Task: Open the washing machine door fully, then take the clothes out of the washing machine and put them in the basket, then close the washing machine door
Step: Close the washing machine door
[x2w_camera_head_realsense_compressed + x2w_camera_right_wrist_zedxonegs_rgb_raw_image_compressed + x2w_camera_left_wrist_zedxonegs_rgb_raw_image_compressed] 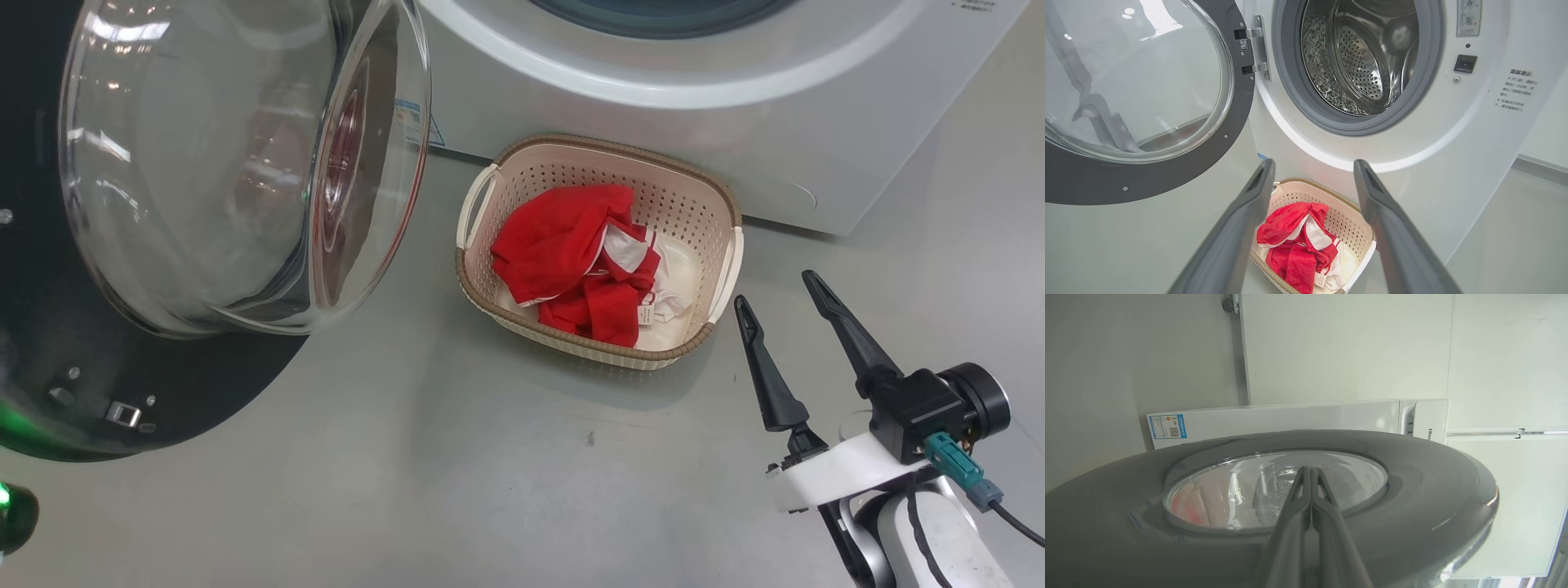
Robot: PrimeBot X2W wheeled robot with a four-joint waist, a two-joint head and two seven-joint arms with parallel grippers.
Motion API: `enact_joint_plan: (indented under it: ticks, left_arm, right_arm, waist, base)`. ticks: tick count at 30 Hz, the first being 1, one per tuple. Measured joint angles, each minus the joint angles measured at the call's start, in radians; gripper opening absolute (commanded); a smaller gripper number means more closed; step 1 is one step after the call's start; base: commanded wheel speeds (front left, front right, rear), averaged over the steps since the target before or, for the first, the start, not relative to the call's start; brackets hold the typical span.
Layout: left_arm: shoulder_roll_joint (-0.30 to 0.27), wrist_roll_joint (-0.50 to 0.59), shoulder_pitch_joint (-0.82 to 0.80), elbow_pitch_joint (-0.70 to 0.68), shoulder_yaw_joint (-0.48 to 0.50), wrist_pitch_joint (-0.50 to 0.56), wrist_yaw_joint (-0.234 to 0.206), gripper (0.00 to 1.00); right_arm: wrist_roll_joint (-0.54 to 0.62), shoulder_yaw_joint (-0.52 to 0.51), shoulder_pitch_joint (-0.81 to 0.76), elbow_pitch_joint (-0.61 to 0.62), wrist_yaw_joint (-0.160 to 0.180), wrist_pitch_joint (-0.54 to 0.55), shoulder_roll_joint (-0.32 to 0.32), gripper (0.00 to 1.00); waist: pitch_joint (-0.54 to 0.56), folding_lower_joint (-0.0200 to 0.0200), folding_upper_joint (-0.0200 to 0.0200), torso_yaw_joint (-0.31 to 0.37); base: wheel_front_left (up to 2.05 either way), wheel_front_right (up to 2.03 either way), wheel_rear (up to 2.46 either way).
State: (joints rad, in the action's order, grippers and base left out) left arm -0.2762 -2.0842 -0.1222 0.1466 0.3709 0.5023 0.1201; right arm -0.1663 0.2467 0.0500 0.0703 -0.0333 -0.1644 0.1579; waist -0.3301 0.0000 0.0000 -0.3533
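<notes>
Now, right pincer (774,288) spread wide and empty, just beside the basket (604,145), fingers angled toward it, left pincer (1308,470) clenched on nothing, fingers lying along the open washing machine door (1412,490), clothes (571,253) heaped in the basket before the washing machine (653,122)

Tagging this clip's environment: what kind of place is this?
Probably a lab-style laundry corner: front-loading washing machine, basket of red clothes before it, bare grey floor, plain white wall panels.
</notes>
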Motion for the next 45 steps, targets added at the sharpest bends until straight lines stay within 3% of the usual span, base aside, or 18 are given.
enact_joint_plan:
  ticks: [15,26,45]
  left_arm:
    - [0.093,0.042,0.09,-0.221,0.046,0.134,0.0,0.0]
    - [0.173,0.062,0.153,-0.35,0.028,0.223,0.0,0.0]
    - [0.202,0.072,0.237,-0.462,-0.03,0.341,0.0,0.0]
  right_arm:
    - [-0.012,0.015,0.016,-0.028,-0.001,-0.026,-0.03,1.0]
    - [-0.019,0.021,0.028,-0.056,0.0,-0.045,-0.048,1.0]
    - [-0.045,0.051,0.048,-0.105,0.0,-0.07,-0.083,1.0]
  waist:
    - [0.015,0.0,0.0,0.034]
    - [0.023,0.0,0.0,0.091]
    - [0.044,0.0,0.0,0.247]
  base:
    - [0.0,0.0,0.0]
    - [0.0,0.0,0.0]
    - [0.0,0.0,0.0]
